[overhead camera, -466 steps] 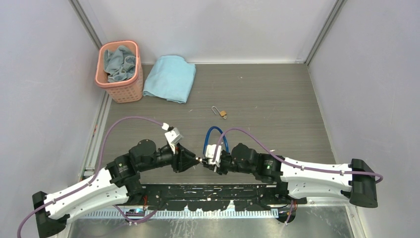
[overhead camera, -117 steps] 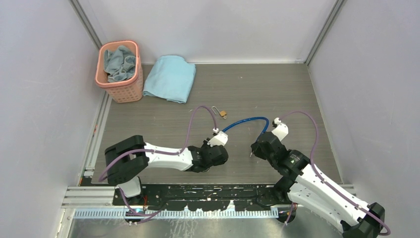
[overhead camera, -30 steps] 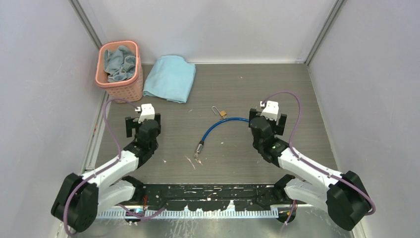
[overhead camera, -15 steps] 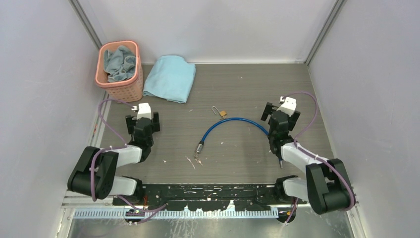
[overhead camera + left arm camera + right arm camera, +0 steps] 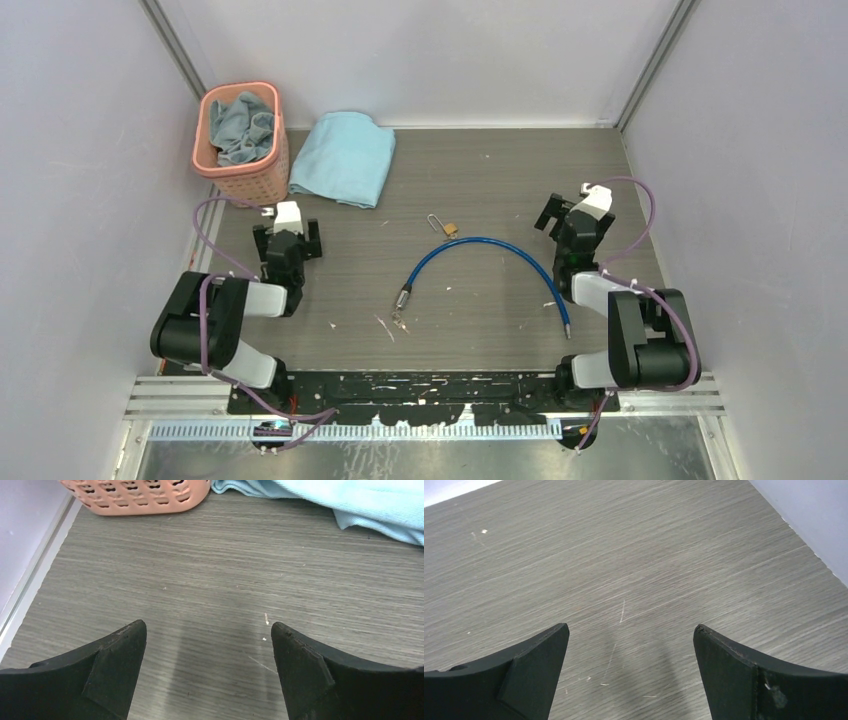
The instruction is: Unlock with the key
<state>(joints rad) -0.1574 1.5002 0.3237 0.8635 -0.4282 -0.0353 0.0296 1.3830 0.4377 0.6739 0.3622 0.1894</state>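
- The left gripper (image 5: 207,626) and right gripper (image 5: 631,627) both have their jaws spread wide, holding nothing over the bare grey wood-grain tabletop (image 5: 624,555).
- Both arms sit folded at the left and right edges of the top view, well apart from the work.
- The small brass padlock (image 5: 450,229) lies mid-frame just above the arc of the blue cable (image 5: 480,243), seemingly not threaded on it.
- The tiny silvery-grey metal key (image 5: 397,318) is probably the speck just below the cable's left end, though it is too small to confirm.
- My read is that the unlock is done. If it isn't, the next move needs a fine pinch on a flat-lying key.
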